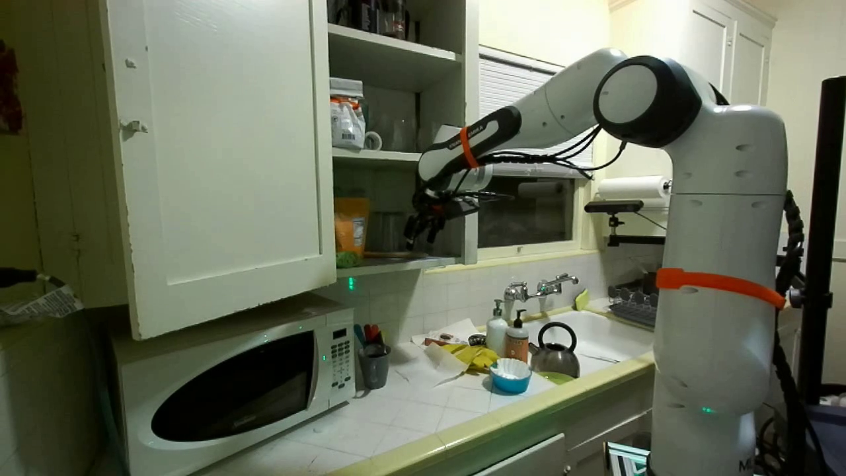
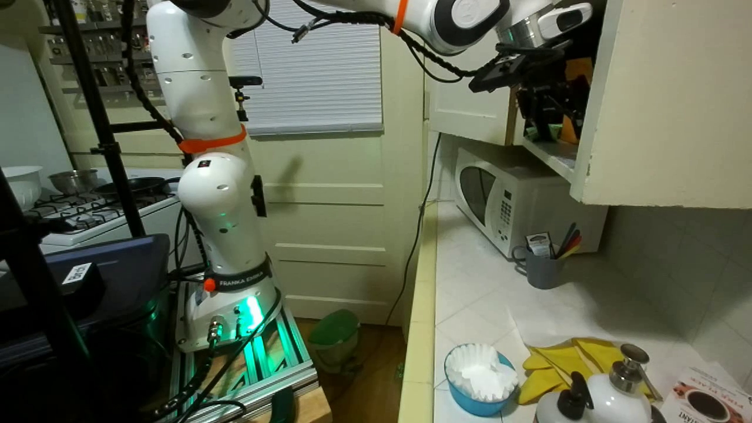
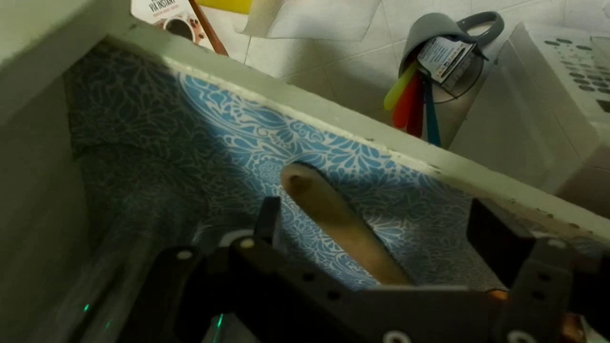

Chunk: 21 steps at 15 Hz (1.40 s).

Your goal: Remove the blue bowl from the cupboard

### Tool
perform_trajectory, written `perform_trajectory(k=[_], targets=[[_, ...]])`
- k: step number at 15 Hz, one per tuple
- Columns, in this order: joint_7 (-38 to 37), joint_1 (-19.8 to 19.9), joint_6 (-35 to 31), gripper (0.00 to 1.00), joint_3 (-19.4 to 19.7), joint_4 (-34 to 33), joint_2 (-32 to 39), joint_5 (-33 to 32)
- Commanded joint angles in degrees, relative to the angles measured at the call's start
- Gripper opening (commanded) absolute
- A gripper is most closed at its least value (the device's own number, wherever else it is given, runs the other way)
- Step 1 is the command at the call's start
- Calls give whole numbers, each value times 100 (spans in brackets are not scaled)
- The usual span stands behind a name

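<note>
Blue on its outer wall, the bowl (image 1: 510, 385) is seen upright on the counter (image 1: 396, 423) in both exterior views, outside the cupboard (image 1: 471, 119) and just beside the pale yellow edging (image 2: 420, 329). It is filled with white fluted liners (image 2: 473, 370). Near it a crumpled yellow item (image 1: 472, 357) is laid, two pump bottles (image 1: 497, 334) are stood close by, and a dark kettle (image 1: 555, 360) is placed by the sink (image 1: 615, 327).

The jaws are held by the robot arm (image 1: 548, 99) inside the cupboard, over its lowest shelf (image 1: 396, 266); the panelled door (image 1: 225, 145) is swung wide. In the wrist view the jaws are spread far apart, and between them a rounded wooden handle (image 3: 343, 228) is seen on blue-and-white patterned lining (image 3: 290, 133). Whether the wood is touched cannot be told, the shelf being dim there. On that shelf an orange pouch (image 1: 351, 221) is also stood, with a green item (image 1: 348, 260) at its foot.

Below the door a white microwave (image 1: 238, 383) is set, and just beside it a grey mug (image 2: 541, 268) is packed with coloured handles (image 2: 568, 241).
</note>
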State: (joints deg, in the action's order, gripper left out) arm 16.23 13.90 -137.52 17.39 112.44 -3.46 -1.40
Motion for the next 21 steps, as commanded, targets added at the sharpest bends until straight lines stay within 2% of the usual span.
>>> perform_trajectory(k=[1, 13, 21], targets=[[-452, 87, -138, 100, -28, 6, 76, 12], [-1564, 216, -324, 100, -10, -14, 383, -71], [-989, 221, -702, 100, -69, -10, 524, 635]])
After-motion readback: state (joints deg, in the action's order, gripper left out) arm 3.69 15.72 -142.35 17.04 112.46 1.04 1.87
